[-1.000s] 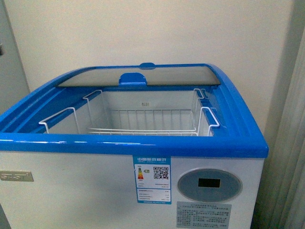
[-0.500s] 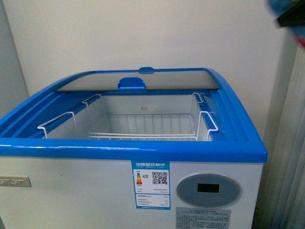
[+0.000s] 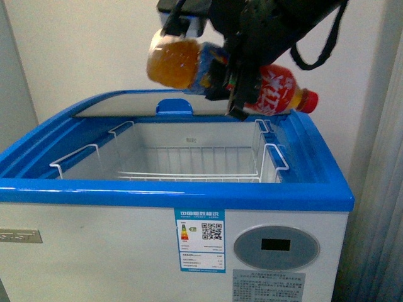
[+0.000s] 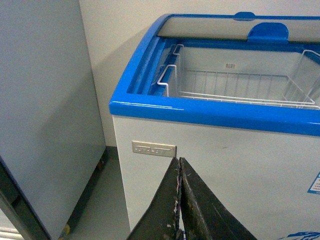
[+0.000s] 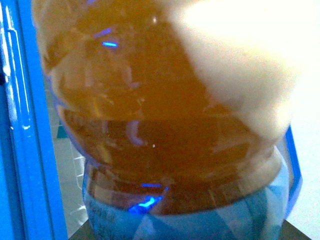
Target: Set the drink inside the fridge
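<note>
In the front view the fridge (image 3: 189, 194) stood in the near centre with its blue rim around an open top. Its glass lid (image 3: 119, 105) was slid to the far side, the blue lid handle (image 3: 174, 106) at the lid's near edge. A white wire basket (image 3: 189, 160) hung inside, with nothing in it. The right gripper (image 3: 234, 82) reached in from the top of the frame, its black fingers clamped around the middle of the drink bottle (image 3: 176, 63). The bottle lay nearly level in the air above the far part of the opening, touching neither rim nor basket. Its amber base pointed left and its red cap pointed right and slightly down. An energy label (image 3: 201, 240) and a round display panel (image 3: 276, 246) sat on the white front wall. A pale curtain (image 3: 378, 220) hung to the right.

In the left wrist view the left gripper (image 4: 179, 200) hung low before the fridge's (image 4: 215, 112) front wall, its two dark fingers pressed together with nothing between them. Beyond them were a small nameplate (image 4: 154, 148), the wire basket (image 4: 240, 85) and the lid handle (image 4: 268, 31). A taller grey cabinet (image 4: 45, 110) stood to the left of the fridge, just apart from it.

In the right wrist view the drink bottle (image 5: 150, 125) filled almost the whole frame: amber liquid, then a blue label band. A strip of the fridge's blue rim (image 5: 30, 125) showed beside it. The dark fingertips just showed at the bottom edge, one on each side of the bottle.
</note>
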You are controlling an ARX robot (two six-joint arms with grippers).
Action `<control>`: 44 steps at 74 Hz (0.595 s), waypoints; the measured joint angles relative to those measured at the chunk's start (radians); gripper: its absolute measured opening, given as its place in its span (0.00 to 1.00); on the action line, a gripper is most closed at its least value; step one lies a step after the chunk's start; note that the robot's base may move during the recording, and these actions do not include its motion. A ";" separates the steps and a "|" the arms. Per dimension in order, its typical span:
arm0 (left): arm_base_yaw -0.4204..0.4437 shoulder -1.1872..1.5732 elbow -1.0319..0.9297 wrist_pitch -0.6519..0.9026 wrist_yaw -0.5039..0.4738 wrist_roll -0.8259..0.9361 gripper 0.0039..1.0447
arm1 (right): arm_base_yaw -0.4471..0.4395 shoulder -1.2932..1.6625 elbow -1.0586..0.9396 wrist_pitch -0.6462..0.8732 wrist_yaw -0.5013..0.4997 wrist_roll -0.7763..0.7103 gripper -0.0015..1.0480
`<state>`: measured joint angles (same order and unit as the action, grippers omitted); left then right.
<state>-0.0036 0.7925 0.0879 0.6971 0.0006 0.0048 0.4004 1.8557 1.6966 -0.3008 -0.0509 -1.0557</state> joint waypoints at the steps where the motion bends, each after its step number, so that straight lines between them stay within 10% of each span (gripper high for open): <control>1: 0.000 -0.012 -0.004 -0.008 0.000 0.000 0.02 | 0.006 0.015 0.007 0.003 0.004 -0.010 0.35; 44: 0.000 -0.328 -0.073 -0.236 0.000 0.000 0.02 | 0.029 0.397 0.283 0.036 0.053 -0.060 0.35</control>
<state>-0.0032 0.4648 0.0147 0.4614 0.0002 0.0044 0.4297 2.2528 1.9793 -0.2649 0.0017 -1.1156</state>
